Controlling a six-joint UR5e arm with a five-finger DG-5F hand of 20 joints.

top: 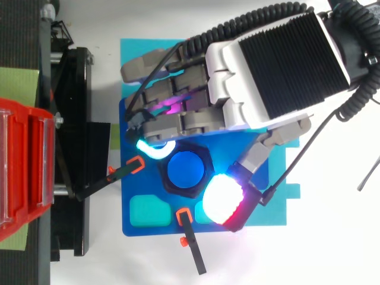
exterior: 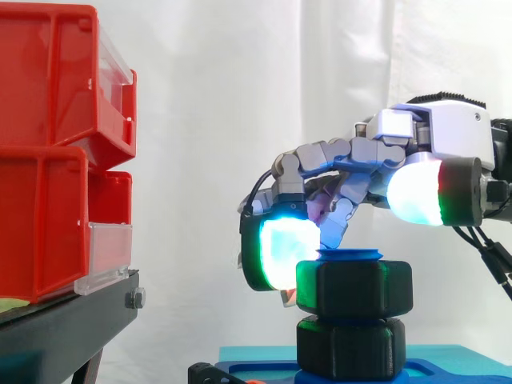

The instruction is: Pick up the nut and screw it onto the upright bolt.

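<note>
Black six-sided nut (exterior: 354, 290) sits threaded on the upright blue bolt (top: 186, 170), whose flat top shows just above it in the side view and as a blue disc inside the nut's ring from above. Directly beneath, a second nut (exterior: 350, 348) of the same black shape rests against the blue base plate (top: 261, 208); the two are stacked with a narrow gap between them. The hand (top: 261, 77) reaches in over the bolt with its fingers curled down around the upper nut: one cyan-white glowing pad (exterior: 280, 248) presses against the nut's side facing the bins, while the thumb's white-and-red pad (exterior: 416, 192) hangs higher than the nut on the opposite side, clear of it. The base plate lies on a teal mat (top: 133, 53) on the white bench (top: 332, 249), with two black clamp levers (top: 193, 243) tipped in orange at the plate's edges. Red bins (exterior: 48, 160) stand stacked on a black stand (exterior: 72, 320) well apart from the bolt, before the white curtain (exterior: 240, 96).
</note>
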